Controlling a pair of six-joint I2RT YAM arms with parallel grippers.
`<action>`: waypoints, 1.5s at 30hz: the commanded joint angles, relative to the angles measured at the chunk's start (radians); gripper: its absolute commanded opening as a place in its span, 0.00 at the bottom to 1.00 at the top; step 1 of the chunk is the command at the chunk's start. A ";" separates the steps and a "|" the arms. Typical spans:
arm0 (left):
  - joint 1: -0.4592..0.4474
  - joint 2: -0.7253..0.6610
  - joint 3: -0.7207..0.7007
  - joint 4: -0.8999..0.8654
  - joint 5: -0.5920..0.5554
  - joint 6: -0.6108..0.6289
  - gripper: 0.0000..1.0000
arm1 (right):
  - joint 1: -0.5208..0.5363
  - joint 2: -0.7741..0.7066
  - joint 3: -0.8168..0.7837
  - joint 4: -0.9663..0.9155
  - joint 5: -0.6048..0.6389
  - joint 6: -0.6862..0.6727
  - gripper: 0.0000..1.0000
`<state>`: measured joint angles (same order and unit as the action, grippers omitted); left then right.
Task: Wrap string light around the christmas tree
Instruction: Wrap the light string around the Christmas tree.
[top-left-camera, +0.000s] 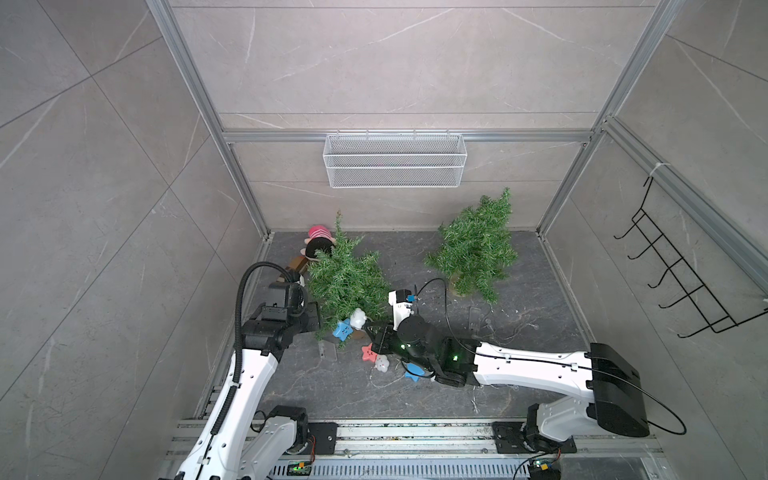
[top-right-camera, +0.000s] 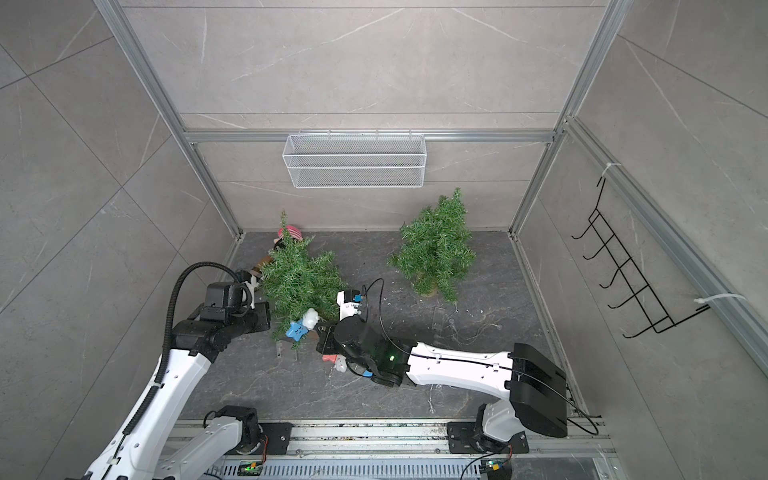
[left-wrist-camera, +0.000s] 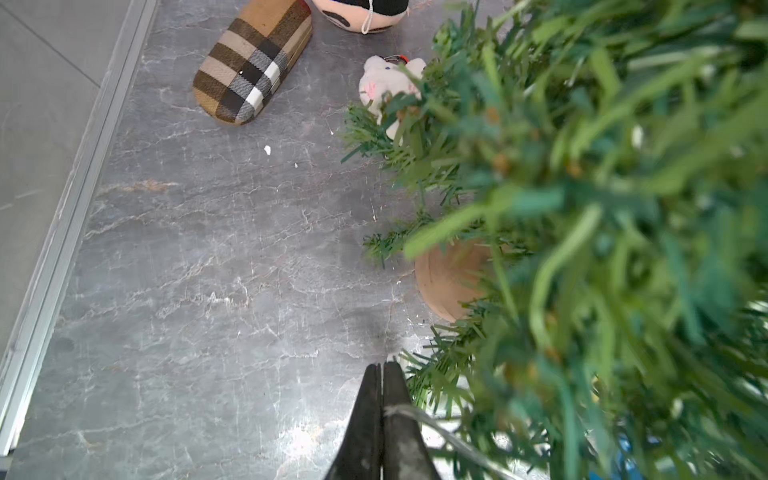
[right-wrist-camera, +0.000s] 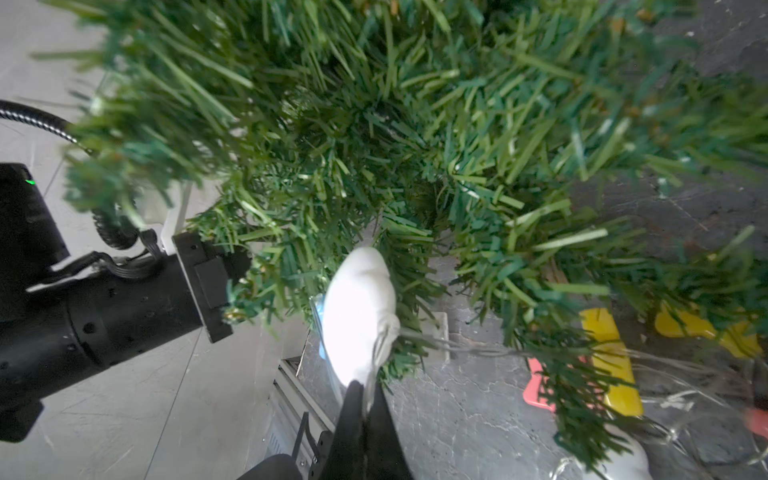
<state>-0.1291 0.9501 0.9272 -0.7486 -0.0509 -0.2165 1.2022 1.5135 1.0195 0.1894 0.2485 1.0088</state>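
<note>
The tree is standing near the left edge of the bench on a round wooden base, with both arms reaching to its front side. The left gripper is sitting well above the bench at the tree's left. Its jaws are pressing together and pinching the thin wire of the string light, which is running out from between the fingers into the branches. The right gripper is sitting at the tree's front right, its jaws likewise closed on the wire, just beside a white cloud lamp that is touching the lower branches. In both top views that cloud and a blue star are hanging against the tree's front branches. The rest of the string is trailing over the bench in front of the tree, with a red star and another cloud lying beside the right wrist. Yellow lamps are showing partly under the branches in the right wrist view. A plaid case and a plush toy are lying by the back left corner, behind the tree. A second tree is standing toward the back right corner, well apart. A wire basket is hanging on the back wall.
</note>
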 joint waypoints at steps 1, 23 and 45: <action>0.032 0.062 0.101 0.129 -0.054 0.083 0.00 | 0.002 0.027 0.030 -0.018 0.029 0.045 0.00; 0.032 0.254 0.047 0.329 0.102 0.026 0.10 | -0.001 0.140 0.082 -0.031 0.041 0.096 0.06; 0.032 0.202 0.097 0.220 0.128 0.008 0.35 | -0.097 0.044 0.079 -0.280 -0.253 -0.217 0.54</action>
<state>-0.1001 1.1744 0.9825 -0.5102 0.0570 -0.2100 1.1297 1.5669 1.0840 0.0025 0.0776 0.8818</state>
